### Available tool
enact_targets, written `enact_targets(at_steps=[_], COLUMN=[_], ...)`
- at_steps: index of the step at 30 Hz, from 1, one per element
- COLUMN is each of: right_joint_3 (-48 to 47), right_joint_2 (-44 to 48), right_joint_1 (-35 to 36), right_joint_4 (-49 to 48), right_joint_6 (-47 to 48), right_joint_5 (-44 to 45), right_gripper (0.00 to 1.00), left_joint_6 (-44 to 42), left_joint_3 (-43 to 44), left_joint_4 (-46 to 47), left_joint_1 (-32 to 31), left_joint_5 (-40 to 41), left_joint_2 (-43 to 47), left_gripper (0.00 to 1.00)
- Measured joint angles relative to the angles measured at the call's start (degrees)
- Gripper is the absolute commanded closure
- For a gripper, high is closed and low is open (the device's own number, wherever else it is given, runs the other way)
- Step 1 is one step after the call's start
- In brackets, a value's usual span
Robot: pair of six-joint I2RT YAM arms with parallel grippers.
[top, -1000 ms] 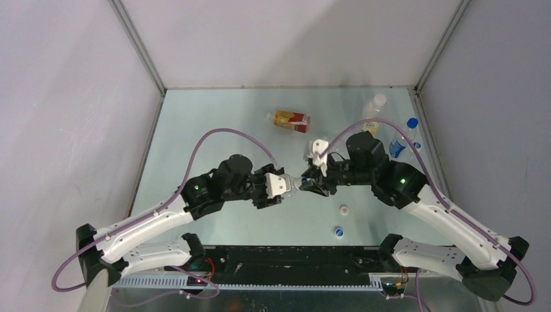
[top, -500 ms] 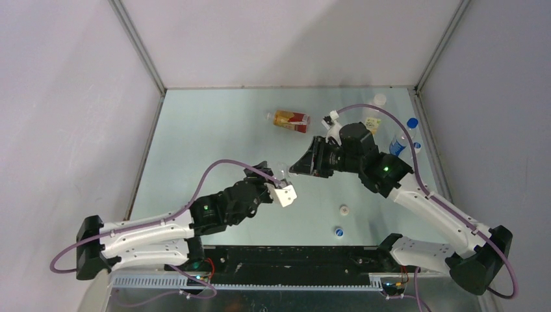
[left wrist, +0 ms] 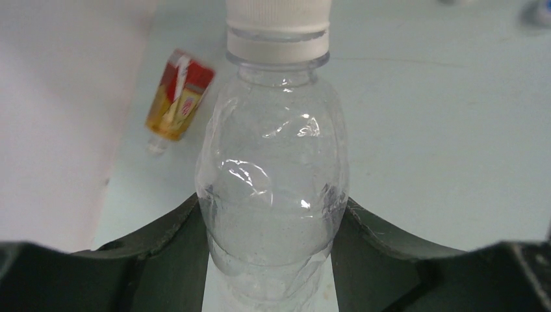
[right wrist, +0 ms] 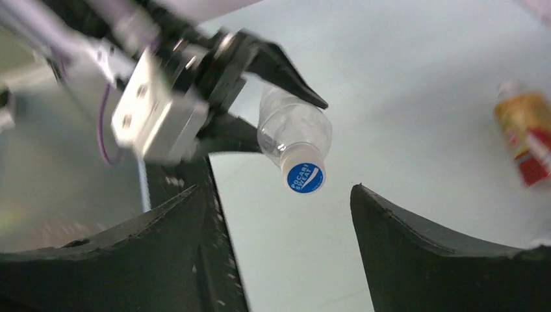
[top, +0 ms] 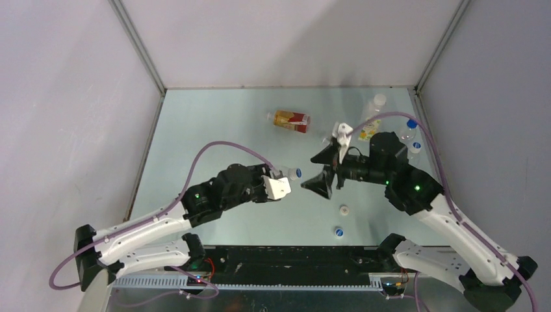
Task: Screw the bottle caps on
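Note:
My left gripper (top: 284,174) is shut on a clear bottle (left wrist: 273,175), holding it by the body with the neck pointing right. A blue-topped cap (right wrist: 304,177) sits on its neck (top: 295,173). My right gripper (top: 323,172) stands open just right of that cap, its fingers (right wrist: 442,260) wide apart with nothing between them. An amber bottle with a red-orange label (top: 290,119) lies on its side farther back. Two loose caps, one white (top: 344,209) and one blue (top: 338,231), lie on the table near the front.
At the back right stand a clear yellow-labelled bottle (top: 371,125) and a blue-capped bottle (top: 411,125), partly hidden behind my right arm. Grey walls close in the table (top: 214,130) on three sides. Purple cables loop over both arms.
My right gripper has opened and risen a little, still near the bottle's neck. The left arm has shifted the bottle and still grips it.

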State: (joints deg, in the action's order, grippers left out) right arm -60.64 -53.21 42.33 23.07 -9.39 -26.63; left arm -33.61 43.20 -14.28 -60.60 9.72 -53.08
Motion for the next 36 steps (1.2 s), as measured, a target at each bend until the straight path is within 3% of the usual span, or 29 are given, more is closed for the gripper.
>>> enact_targets(at_steps=[7, 12, 21, 29, 31, 34, 36], right_joint_3=[0.0, 0.0, 0.0, 0.0, 0.0, 0.0, 0.0], right_joint_2=[4.7, 3.8, 3.3, 2.3, 2.1, 1.8, 1.4], right_joint_1=[4.0, 7.6, 8.6, 9.4, 9.6, 9.7, 9.7], right_joint_4=[8.4, 13.3, 15.0, 14.9, 14.9, 14.7, 14.3], right_joint_6=[33.2, 45.0, 50.6, 51.0, 50.9, 50.2, 48.3], right_joint_5=[-7.5, -7.3, -6.6, -6.6, -6.6, -6.3, -5.7], right_gripper=[0.22, 0.30, 0.50, 0.62, 0.70, 0.90, 0.97], left_joint_6=[2.1, 2.2, 2.2, 2.2, 2.3, 2.3, 2.6], left_joint_3=[7.0, 9.3, 9.9, 10.3, 10.3, 10.3, 10.3], left_joint_4=[-9.0, -12.1, -14.7, -15.1, -15.0, -15.4, -15.7], left_joint_1=[3.3, 3.6, 3.7, 3.7, 3.7, 3.7, 3.7], left_joint_5=[-19.5, -26.4, -30.8, -31.1, -31.1, -31.1, -30.6], left_joint_2=[-0.5, -2.5, -4.5, -4.7, -4.7, -4.7, -4.7], left_gripper=[1.00, 1.00, 1.00, 1.00, 1.00, 1.00, 1.00])
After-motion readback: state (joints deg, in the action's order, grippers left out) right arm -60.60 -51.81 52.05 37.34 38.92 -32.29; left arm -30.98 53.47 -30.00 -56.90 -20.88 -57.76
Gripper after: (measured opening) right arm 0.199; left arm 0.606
